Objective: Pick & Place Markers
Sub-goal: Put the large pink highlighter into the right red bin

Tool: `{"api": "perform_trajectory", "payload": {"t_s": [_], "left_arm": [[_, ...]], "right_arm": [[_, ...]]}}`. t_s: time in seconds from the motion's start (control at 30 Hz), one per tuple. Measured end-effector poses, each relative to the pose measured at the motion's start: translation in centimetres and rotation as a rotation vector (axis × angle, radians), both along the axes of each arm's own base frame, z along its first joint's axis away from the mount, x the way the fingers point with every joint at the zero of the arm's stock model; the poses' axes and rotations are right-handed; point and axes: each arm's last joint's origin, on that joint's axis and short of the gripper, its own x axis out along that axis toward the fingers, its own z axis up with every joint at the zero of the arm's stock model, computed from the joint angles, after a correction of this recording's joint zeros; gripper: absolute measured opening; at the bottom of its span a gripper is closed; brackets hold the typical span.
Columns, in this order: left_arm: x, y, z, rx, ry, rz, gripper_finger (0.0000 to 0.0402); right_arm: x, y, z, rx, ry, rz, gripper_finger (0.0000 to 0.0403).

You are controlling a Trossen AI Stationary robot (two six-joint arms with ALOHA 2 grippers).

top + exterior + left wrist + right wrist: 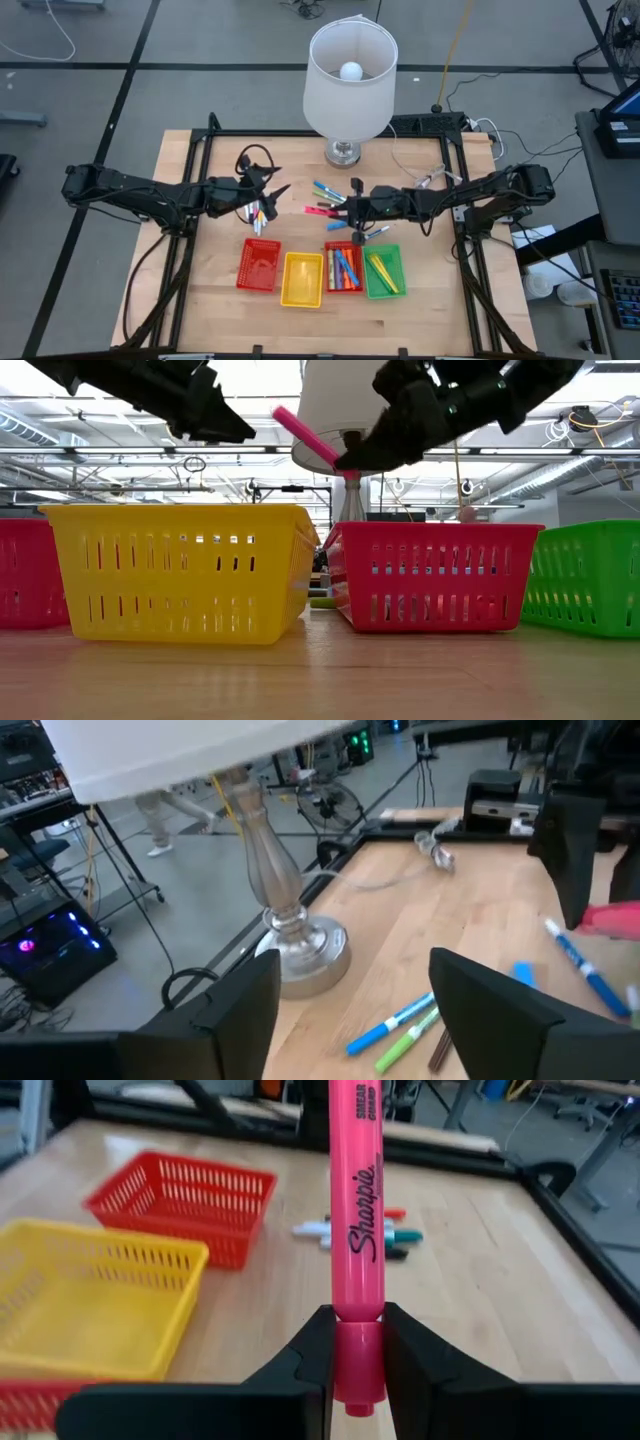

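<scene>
A wooden table point(420, 310) stands on a grey floor point(200, 40) marked with dark lines. A white-shaded lamp point(349, 70) sits at its far edge, and cables point(30, 35) trail nearby.

lamp point(290, 935) shade cut off

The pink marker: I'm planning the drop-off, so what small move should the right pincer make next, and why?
Probably carry it toward the baskets and lower it. The right pincer is shut on the pink marker, held above the table near the red basket that already holds markers. The left pincer is open nearby, holding nothing.
</scene>
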Motion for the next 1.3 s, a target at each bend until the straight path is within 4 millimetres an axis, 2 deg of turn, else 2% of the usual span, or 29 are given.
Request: {"api": "perform_trajectory", "payload": {"t_s": [0.17,0.27,0.37,0.47,0.73,1.1,1.3], "left_arm": [[0.1,0.0,-0.6,0.012,0.053,-0.006,0.0302],[0.8,-0.2,-1.3,-0.006,0.080,-0.085,0.0322],[1.9,-0.5,-1.8,-0.001,0.061,-0.176,0.0335],[2.8,-0.6,-1.9,-0.001,0.005,-0.186,0.0341],[3.5,-0.8,-1.9,-0.061,-0.086,-0.237,0.0333],[4.2,-1.7,-1.2,-0.141,-0.199,-0.534,0.0313],[5.3,-2.1,-2.0,-0.131,-0.262,-0.567,0.0314]], "right_arm": [[-0.2,-0.2,-0.5,0.002,0.015,-0.007,0.0047],[-0.2,-0.2,-0.4,0.000,0.003,-0.007,0.0047],[-0.1,-0.2,0.0,-0.004,-0.041,-0.001,0.0047],[0.0,-0.2,0.2,-0.009,-0.061,0.003,0.0047],[0.2,-0.1,0.8,-0.009,-0.130,0.014,0.0047],[0.3,0.0,1.4,-0.013,-0.196,0.062,0.0047],[0.3,0.4,1.7,-0.005,-0.219,0.095,0.0047]]}}
